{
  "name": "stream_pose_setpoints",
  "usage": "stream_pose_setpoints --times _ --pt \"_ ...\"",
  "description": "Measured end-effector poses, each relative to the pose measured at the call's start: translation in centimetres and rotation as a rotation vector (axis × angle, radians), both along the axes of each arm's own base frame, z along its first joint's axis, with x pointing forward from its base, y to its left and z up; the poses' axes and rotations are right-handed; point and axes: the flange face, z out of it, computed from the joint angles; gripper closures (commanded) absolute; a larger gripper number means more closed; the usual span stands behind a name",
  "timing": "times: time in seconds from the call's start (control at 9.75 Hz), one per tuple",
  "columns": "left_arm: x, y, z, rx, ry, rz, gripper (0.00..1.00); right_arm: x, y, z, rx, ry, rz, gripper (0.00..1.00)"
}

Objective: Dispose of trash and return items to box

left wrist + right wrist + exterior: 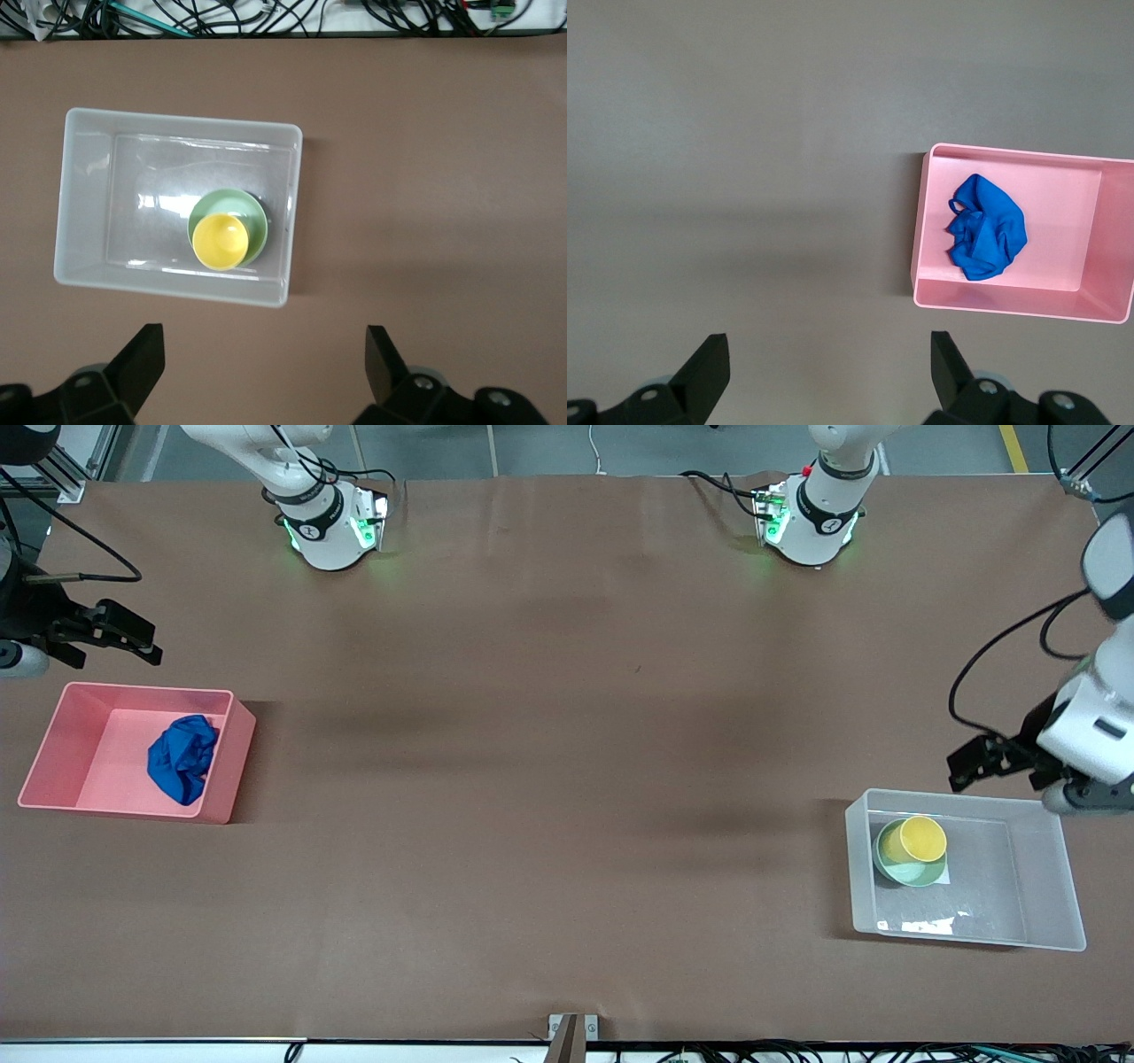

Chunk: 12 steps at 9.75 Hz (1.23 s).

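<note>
- Blue cloth lump [183,757] lies crumpled inside the pink tub [53,740], against the wall that faces the table's middle, at the right arm's end of the table.
- Yellow cup [921,839] sits in the mint-green bowl [908,870], tilted on its side in the front view; both rest in the clear tub [1054,877], in its half toward the table's middle, at the left arm's end.
- Nothing of the task lies loose on the brown table [549,779].
- Left gripper [999,769] hovers over the table just beside the clear tub's edge, fingers spread wide, holding nothing.
- Right gripper [108,636] hangs over the table near the pink tub's corner, fingers likewise apart and empty.
- Judgement: sorting looks finished; trash binned, items boxed. Step in hand appears to be clearing away after the last drop.
- Next move likely calls only for both arms to pull clear of the tubs without nudging a rim; cup's tilt in the bowl could let it roll if the tub is bumped.
</note>
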Motion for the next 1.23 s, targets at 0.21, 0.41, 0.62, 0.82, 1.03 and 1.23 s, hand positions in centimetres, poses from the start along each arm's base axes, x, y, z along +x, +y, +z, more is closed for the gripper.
stream_pose_setpoints --times 0.21,0.41,0.62,0.82,1.03,1.23 --pt "-2.5 -1.2 3.2 0.02 0.011 -0.008 0.0 0.0 0.0 0.0 0.0 0.001 -0.001 0.0" --pt "-4.6 -1.7 4.8 0.022 0.057 -0.007 0.0 0.0 0.0 0.0 0.0 0.002 -0.001 0.0" --pt "-6.0 -1.4 5.4 0.009 0.072 -0.001 0.0 0.0 0.0 -0.1 0.0 0.003 -0.002 0.0" --pt "-7.8 -2.1 5.5 0.02 0.082 -0.015 0.0 0.0 0.0 -0.1 0.0 0.004 -0.002 0.0" --pt "-9.3 -2.0 5.9 0.023 0.083 -0.046 0.0 0.0 0.0 -0.2 0.001 0.006 -0.002 0.0" --pt "-9.6 -1.1 6.0 0.012 0.087 -0.062 0.0 0.1 0.0 -0.3 0.001 0.009 -0.002 0.0"
